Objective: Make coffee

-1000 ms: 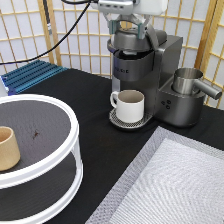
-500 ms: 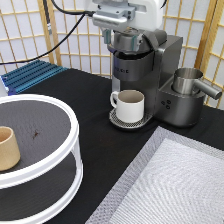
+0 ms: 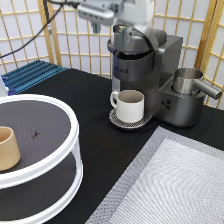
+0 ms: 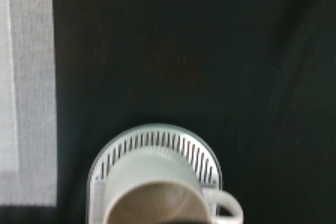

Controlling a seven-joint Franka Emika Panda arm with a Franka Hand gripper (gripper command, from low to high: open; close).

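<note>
The grey coffee machine stands at the exterior view's top, right of centre, with its lid down. A cream mug with a handle sits on the round drip tray under the spout, and looks empty. My gripper hangs at the exterior view's top edge, just left of the machine's head and above the black table. The wrist view looks straight down on the mug and the slotted drip tray. The coffee is out of view.
A tan handleless cup stands on a white two-tier round shelf at the exterior view's left. A metal jug sits on the machine's right side. A grey mat covers the bottom right. A blue rack lies at the back left.
My gripper has shifted toward the exterior view's left, from above the machine's head to beside its left edge. The mug and machine have not moved.
</note>
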